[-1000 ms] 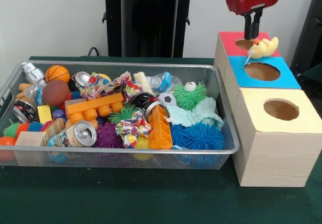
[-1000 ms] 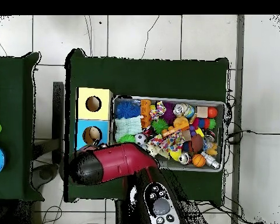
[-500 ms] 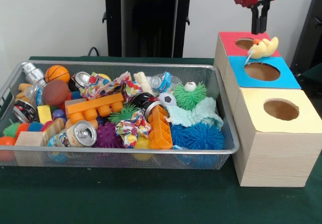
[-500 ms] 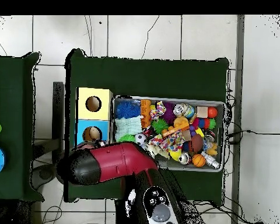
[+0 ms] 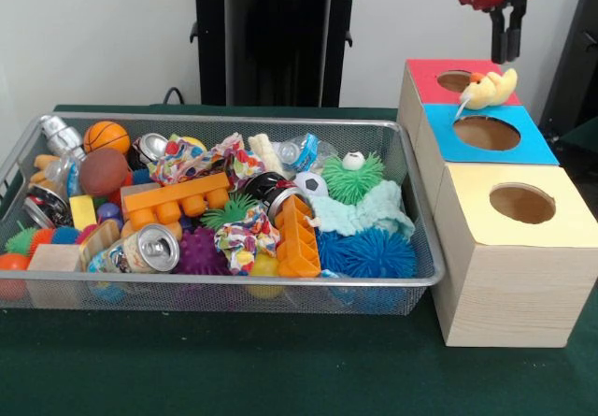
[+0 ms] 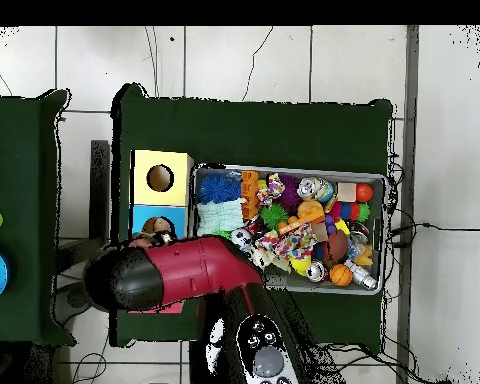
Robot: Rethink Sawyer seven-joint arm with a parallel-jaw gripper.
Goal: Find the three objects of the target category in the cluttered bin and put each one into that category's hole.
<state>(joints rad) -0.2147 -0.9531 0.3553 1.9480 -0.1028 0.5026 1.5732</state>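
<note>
while duck (image 5: 490, 89) straddles red box (image 5: 425, 78) edge, fingers (image 5: 505, 35) hang above

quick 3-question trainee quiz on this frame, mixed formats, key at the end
1. True or false: the rubber duck lies fully inside the red-topped box's hole.
2. Which box top is nearest the camera in the front view: A red, B blue, C yellow?
3. Fill in: the hand hangs above the ___-topped box, holding nothing.

Key:
1. False; it sits on top, across the red and blue tops' border.
2. C, the yellow-topped box.
3. Red.
</note>
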